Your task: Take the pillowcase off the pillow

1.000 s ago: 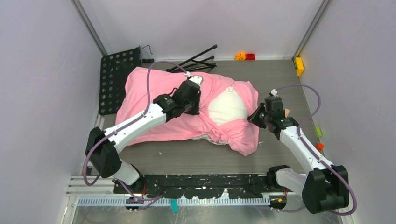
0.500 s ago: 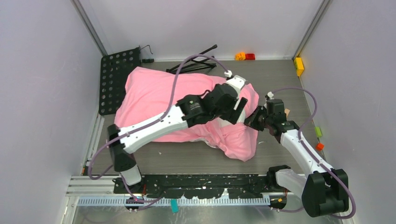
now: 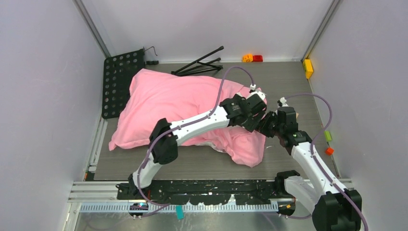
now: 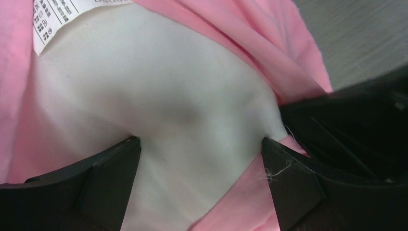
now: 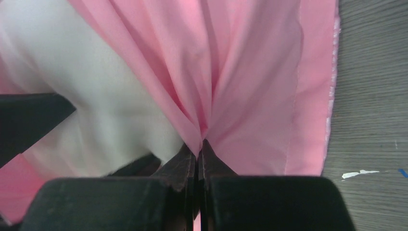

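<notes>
The pink satin pillowcase [image 3: 168,106] covers most of the pillow lying across the table. In the top view both grippers meet over its right end. The white pillow [image 4: 168,96] bulges out of the case's opening, with a printed white tag [image 4: 53,14] near the edge. My left gripper [image 4: 199,140] is open, its wide-spread fingertips resting against the bare pillow; in the top view the left gripper [image 3: 257,122] hides that spot. My right gripper [image 5: 198,144] is shut on a gathered fold of the pillowcase [image 5: 250,86] beside the pillow [image 5: 72,72].
A black perforated plate [image 3: 120,82] lies at the back left and a folded black stand [image 3: 199,65] behind the pillow. Small coloured blocks [image 3: 252,58] sit at the back wall. A yellow block [image 3: 308,67] and green and orange pieces [image 3: 328,135] lie along the right edge.
My left arm swept right from the pillow's middle to its right end, and its jaws went from nearly shut to wide open. The right gripper shifted slightly, still pinching the pink fabric.
</notes>
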